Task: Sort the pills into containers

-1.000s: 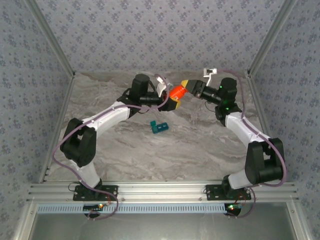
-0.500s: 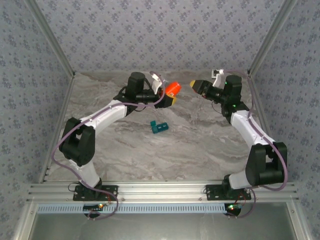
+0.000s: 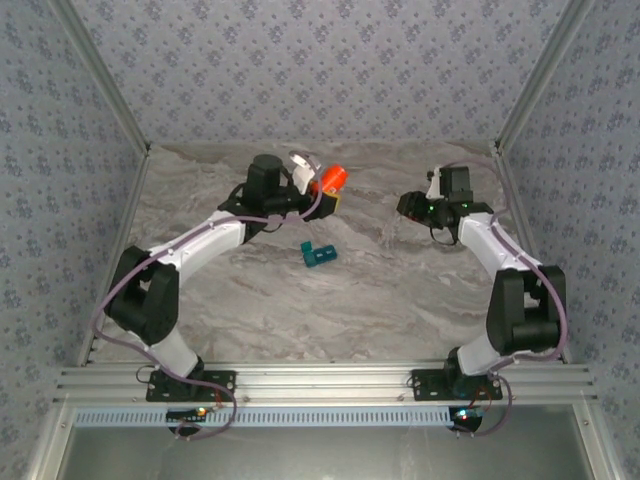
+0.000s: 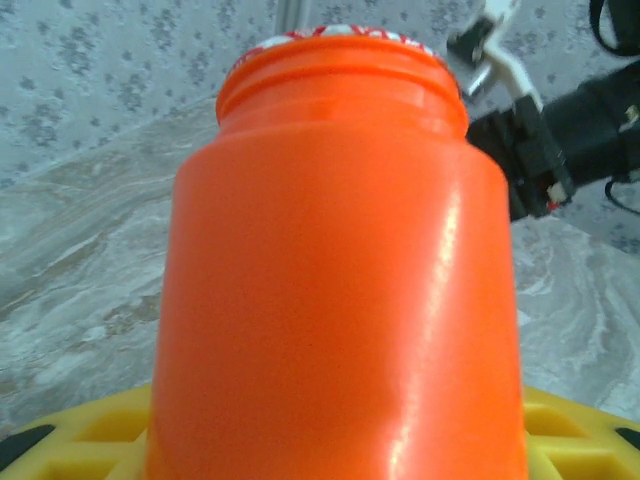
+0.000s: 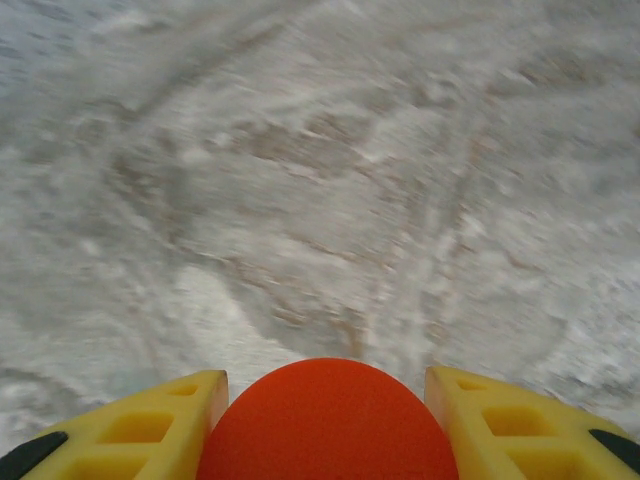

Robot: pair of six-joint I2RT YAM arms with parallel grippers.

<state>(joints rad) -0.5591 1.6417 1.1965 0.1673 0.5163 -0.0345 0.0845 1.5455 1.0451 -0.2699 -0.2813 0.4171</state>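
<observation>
My left gripper [image 3: 326,193] is shut on an orange cylindrical bottle [image 3: 331,178], held above the back middle of the table. In the left wrist view the bottle [image 4: 340,280] rises between my yellow fingers [image 4: 85,430], its mouth uncapped and pointing towards the right arm [image 4: 570,130]. The right gripper [image 3: 408,206] hangs low over the back right of the table. It is shut on the round orange cap [image 5: 330,425], which sits between its yellow fingers [image 5: 150,425]. The teal-blue containers box [image 3: 319,254] lies on the table in front of the bottle, apart from both grippers. The pills are hidden.
The marble-patterned table [image 3: 300,300] is bounded by patterned walls at the back and sides, with slanted metal posts [image 3: 100,85] at the two back corners. An aluminium rail [image 3: 320,385] runs along the near edge by the arm bases.
The right gripper has pulled away from the bottle with the cap, moving right and down towards the table. The left gripper has carried the uncapped bottle a little to the left.
</observation>
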